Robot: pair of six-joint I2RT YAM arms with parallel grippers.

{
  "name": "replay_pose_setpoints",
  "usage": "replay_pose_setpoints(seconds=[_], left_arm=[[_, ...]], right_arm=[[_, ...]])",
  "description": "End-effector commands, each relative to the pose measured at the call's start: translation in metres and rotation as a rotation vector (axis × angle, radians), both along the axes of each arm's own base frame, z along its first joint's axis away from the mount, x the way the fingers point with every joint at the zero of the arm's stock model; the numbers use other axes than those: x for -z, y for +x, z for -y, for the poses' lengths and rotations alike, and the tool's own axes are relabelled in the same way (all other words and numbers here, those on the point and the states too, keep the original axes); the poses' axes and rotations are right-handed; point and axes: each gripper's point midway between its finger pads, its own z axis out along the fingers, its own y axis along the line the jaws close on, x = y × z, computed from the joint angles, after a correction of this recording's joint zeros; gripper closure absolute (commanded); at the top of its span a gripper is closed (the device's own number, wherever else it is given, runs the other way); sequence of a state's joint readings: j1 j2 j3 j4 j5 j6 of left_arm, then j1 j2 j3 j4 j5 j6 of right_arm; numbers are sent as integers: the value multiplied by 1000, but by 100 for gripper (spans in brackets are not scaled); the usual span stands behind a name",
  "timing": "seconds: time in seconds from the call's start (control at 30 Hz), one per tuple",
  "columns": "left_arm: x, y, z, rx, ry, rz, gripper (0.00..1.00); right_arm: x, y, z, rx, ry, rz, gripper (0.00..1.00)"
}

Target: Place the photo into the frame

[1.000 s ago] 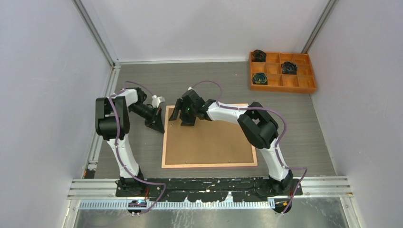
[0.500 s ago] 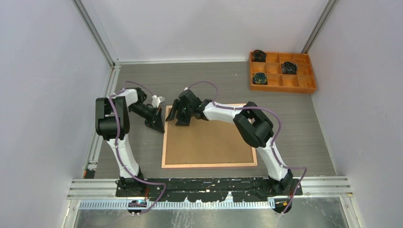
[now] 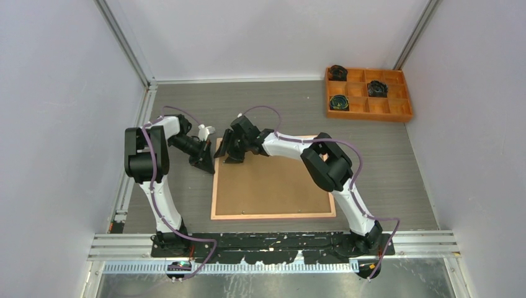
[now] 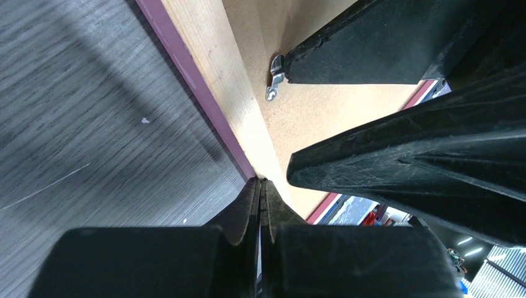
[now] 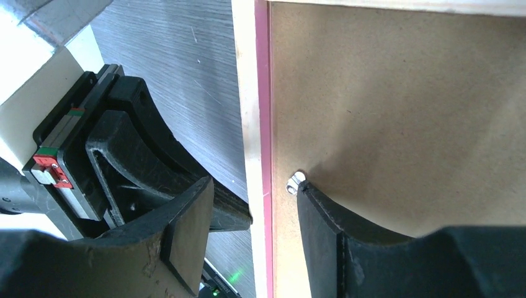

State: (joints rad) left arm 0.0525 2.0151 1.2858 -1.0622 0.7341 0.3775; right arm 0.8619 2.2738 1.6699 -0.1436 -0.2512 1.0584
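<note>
The frame (image 3: pixel 273 216) lies face down on the table, tan back up, with the brown backing board (image 3: pixel 273 183) inside it. The photo is hidden. My left gripper (image 3: pixel 208 167) is shut and empty, its tips (image 4: pixel 259 181) touching the frame's left edge (image 4: pixel 217 68) near the far left corner. My right gripper (image 3: pixel 231 151) is open and straddles that left border (image 5: pixel 245 93). One of its fingers (image 5: pixel 335 230) rests on the backing board (image 5: pixel 403 112) beside a small metal tab (image 5: pixel 295 182), the other (image 5: pixel 186 230) hangs over the table outside the frame.
An orange compartment tray (image 3: pixel 368 109) with dark coiled items stands at the far right. The grey wood-grain table (image 3: pixel 186 99) is walled on three sides. The two grippers sit very close at the frame's far left corner, and the tab also shows in the left wrist view (image 4: pixel 275 77).
My right gripper has moved slightly left at the frame's far left corner and now straddles the left border. The left arm has not moved.
</note>
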Motion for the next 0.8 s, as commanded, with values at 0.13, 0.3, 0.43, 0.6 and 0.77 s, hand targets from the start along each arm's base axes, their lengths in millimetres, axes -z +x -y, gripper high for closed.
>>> replay_pose_setpoints(seconds=[0.13,0.3,0.43,0.6,0.77], left_arm=[[6,4,0,42,18,48,100],[5,4,1,45,16,51,100],[5,4,1,46,17,53,100],[5,4,2,49,16,54,100],[5,3,2,48,15,54,99]], right_arm=[[1,3,-13,-20,24,-3,44],[3,0,-18,-37,38,-16,46],[-1,-2,-22,-60,71,-26,47],[-4,-6,-25,-82,90,-33,49],[-8,-7,-26,-95,100,-30,49]])
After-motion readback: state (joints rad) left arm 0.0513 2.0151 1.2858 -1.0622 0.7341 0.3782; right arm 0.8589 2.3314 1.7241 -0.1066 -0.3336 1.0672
